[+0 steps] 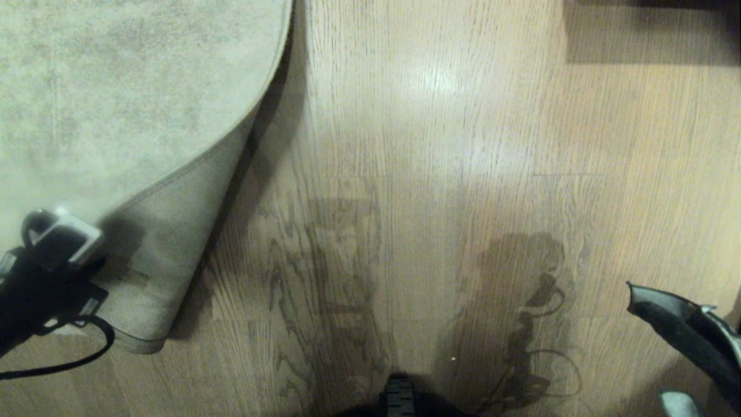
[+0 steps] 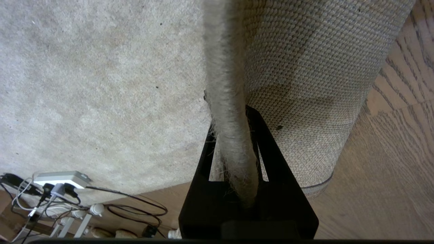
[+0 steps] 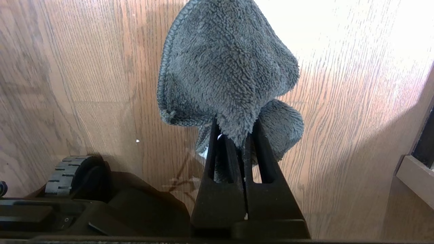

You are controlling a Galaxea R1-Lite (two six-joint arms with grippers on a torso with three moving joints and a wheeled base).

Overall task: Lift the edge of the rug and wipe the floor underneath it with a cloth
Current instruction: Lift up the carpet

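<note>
1. The rug edge [image 2: 230,135] is pinched between the two black fingers [image 2: 271,152] of the left gripper [image 2: 234,125], which are closed tight on it.
2. The edge is held up and folded back, so the tan woven backing [image 2: 305,84] is turned up and can be seen.
3. In the head view the left gripper [image 1: 87,255] is seen at the left side, over the folded flap of the rug [image 1: 116,87].
4. The cloth [image 3: 223,67], soft and dark grey, is gripped between the fingers [image 3: 264,149] of the right gripper [image 3: 237,135], which are closed on it.
5. The cloth is held above the floor [image 3: 84,67] and hangs in a loose bunch.
6. In the head view only the tip of the right arm [image 1: 683,330] is seen at the right edge.
7. Bare wood floor [image 1: 434,174] is shown beside the lifted flap, with dark shadows on it.
8. A white power strip [image 2: 61,178] with cables is seen by the near side of the rug.
</note>
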